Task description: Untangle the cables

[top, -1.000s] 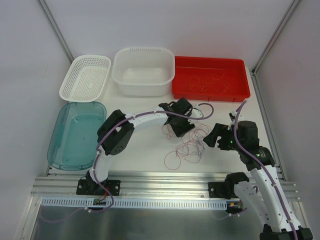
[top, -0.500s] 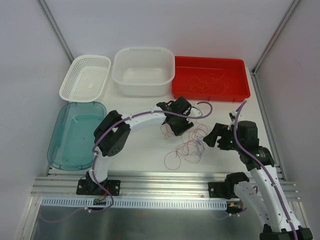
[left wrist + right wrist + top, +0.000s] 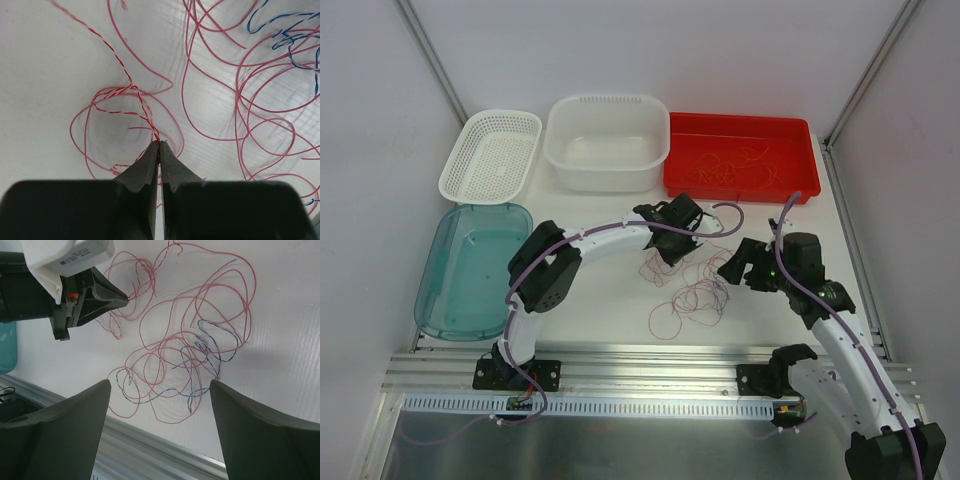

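A: Checked the left gripper [image 3: 159, 146]?
B: Pinched together on a red-and-white twisted wire [image 3: 131, 85], at the tangle's edge.
A: And the right gripper [image 3: 160, 385]?
B: Spread wide, hovering over the cables [image 3: 200, 347], gripping nothing.
A: Where to find those cables?
B: Heaped in loose loops on the white table [image 3: 610, 290], between both arms. More strands lying in the red tray [image 3: 740, 188].
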Robot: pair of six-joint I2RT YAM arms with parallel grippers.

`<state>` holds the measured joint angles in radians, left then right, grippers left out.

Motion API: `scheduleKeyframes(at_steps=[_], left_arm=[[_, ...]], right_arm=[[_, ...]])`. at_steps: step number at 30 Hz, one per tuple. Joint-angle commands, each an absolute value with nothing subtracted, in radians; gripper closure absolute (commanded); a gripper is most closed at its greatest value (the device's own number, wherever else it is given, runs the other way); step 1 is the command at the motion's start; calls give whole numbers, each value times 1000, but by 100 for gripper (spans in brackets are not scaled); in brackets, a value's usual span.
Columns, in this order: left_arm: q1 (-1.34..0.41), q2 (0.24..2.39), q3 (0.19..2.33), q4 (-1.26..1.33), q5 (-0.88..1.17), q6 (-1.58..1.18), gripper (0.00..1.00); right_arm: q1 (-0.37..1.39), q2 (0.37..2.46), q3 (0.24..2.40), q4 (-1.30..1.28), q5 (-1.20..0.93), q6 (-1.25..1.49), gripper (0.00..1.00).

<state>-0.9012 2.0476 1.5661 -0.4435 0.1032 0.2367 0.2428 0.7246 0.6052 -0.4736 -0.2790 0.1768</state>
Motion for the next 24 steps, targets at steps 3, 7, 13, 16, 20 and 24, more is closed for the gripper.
scheduleKeyframes(at_steps=[3,7,13,16,20,24], left_arm=[[-891,2034,1556,-445,121,209,100],[-893,1958,1526,-445,129,184,100],[-897,1844,1467,-443,147,118,100],[-907,1789,1425,-440,150,81,100],[-925,1726,1376,-436,140,35,100],[-936,1662,1336,-428,127,2,100]], right_arm=[[264,756,604,-348,-296,232,16],[271,779,603,-308,-281,255,17],[299,856,601,-213,-255,313,23],[330,900,609,-164,-230,344,30],[383,1000,643,-103,-198,376,38],[458,1106,676,-58,-163,394,40]])
